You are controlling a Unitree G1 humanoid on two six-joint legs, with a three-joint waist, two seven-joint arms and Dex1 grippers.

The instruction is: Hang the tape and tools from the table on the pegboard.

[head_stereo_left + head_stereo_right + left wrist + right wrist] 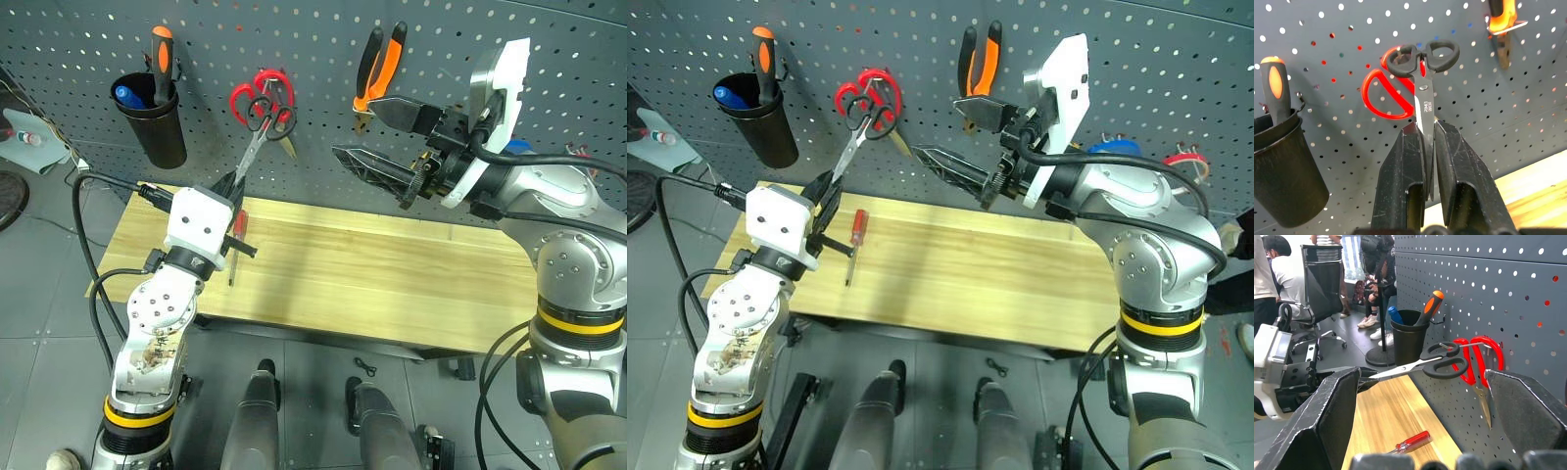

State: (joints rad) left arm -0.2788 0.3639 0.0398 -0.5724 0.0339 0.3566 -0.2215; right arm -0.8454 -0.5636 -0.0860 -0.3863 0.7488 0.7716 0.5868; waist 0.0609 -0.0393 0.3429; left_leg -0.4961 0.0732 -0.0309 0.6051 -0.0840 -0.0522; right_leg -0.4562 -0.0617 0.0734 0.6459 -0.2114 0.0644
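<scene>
Landmark: pegboard point(323, 59).
Left gripper point(1426, 142): clamped on the steel blades of the black-handled scissors point(1425, 63), handles raised to the pegboard over the red-handled scissors point(1383, 93); looks to be at the hook, not certain.
Right gripper point(377, 132): fingers spread wide, empty, just off the pegboard by the hung pliers point(377, 64).
Red-handled screwdriver point(854, 240): on the table point(392, 284) below the pegboard.
Black cup point(157, 122): on the pegboard, holding an orange-and-black screwdriver point(162, 59).

Black-handled scissors point(1422, 73) with steel blades, red-handled scissors point(1383, 95) behind, dark blue-grey pegboard point(323, 59) dotted with holes, pale yellowish wood table point(372, 274), red-handled screwdriver point(855, 235)
</scene>
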